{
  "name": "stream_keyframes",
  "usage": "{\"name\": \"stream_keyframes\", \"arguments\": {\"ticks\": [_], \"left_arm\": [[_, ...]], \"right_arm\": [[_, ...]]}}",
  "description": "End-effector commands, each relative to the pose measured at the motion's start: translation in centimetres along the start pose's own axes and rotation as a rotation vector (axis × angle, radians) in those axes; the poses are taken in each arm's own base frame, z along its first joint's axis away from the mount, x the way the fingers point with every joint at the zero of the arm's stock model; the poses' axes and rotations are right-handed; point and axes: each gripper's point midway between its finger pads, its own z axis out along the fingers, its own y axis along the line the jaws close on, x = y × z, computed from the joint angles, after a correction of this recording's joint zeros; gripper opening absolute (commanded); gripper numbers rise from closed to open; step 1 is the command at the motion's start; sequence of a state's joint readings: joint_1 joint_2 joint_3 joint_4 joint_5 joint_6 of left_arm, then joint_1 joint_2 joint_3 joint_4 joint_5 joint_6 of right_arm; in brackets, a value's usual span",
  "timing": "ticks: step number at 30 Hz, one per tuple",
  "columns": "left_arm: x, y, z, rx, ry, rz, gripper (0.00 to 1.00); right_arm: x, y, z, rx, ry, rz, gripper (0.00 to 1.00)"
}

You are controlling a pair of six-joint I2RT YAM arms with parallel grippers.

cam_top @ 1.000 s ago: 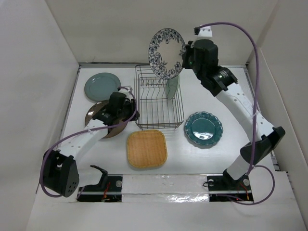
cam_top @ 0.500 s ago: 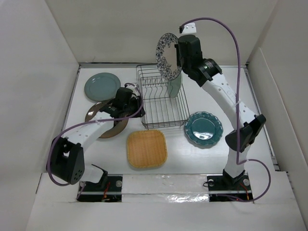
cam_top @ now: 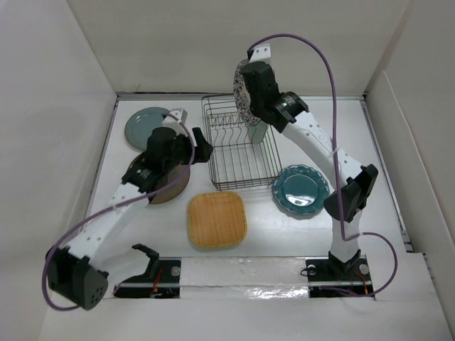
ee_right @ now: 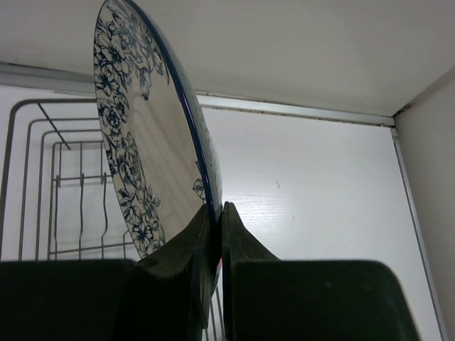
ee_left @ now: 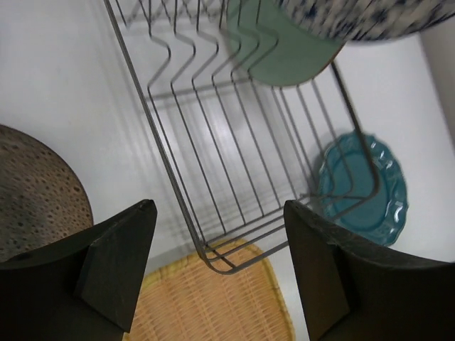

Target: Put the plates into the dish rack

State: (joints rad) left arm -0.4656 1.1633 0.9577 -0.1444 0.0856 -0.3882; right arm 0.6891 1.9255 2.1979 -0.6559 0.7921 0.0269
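My right gripper [cam_top: 249, 99] is shut on the rim of the white plate with the blue floral rim [ee_right: 142, 135], holding it on edge above the back right of the black wire dish rack [cam_top: 238, 153]. A pale mint plate [cam_top: 257, 131] stands in the rack below it. My left gripper [ee_left: 220, 266] is open and holds nothing, hovering over the rack's near-left corner [ee_left: 213, 259]. Flat on the table lie the grey-teal plate [cam_top: 146, 126], the brown plate [cam_top: 162, 186] partly under my left arm, the orange-tan square plate [cam_top: 217, 219] and the dark teal scalloped plate [cam_top: 301, 190].
White walls close the table on the left, back and right. The orange-tan plate [ee_left: 213, 305] lies just below the rack's front corner. The brown plate [ee_left: 35, 192] is left of the left gripper, and the dark teal plate [ee_left: 362, 188] lies beyond the rack's right side.
The left gripper has opened wide and lifted back from the rack's left edge. The right arm has turned the floral plate more edge-on over the rack.
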Motion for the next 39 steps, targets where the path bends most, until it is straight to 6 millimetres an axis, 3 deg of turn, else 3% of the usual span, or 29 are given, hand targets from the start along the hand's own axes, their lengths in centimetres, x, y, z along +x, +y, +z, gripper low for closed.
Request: {"name": "stream_keyframes", "arguments": {"ticks": [1,7,10,19,25,32,39], "left_arm": [[-7.0,-1.5,-5.2,0.008,-0.283,-0.003,0.69],[-8.9,-1.5,-10.0,0.020,-0.433,0.014,0.62],[-8.8,-1.8,-11.0,0.053,-0.463,0.022,0.62],[-8.7,-3.1,-12.1,0.131,-0.476,0.029,0.62],[-8.7,-3.1,-12.1,0.131,-0.476,0.030,0.62],[-8.3,-3.5,-11.9,0.158,-0.458,0.036,0.62],[-8.2,-3.6,-11.6,0.163,-0.449,0.034,0.62]], "right_arm": [[-3.9,-2.4,-1.2,0.096,-0.111,0.150,0.00],[-1.1,-2.6,0.1,0.162,-0.053,0.145,0.00],[0.1,-2.4,0.5,0.183,-0.031,0.139,0.00],[3.0,-2.6,2.6,0.242,0.031,0.130,0.00],[4.4,-1.4,3.9,0.242,0.054,0.109,0.00],[6.6,1.4,3.9,0.220,0.082,0.043,0.00],[8.5,2.4,4.5,0.236,0.105,0.027,0.00]]}}
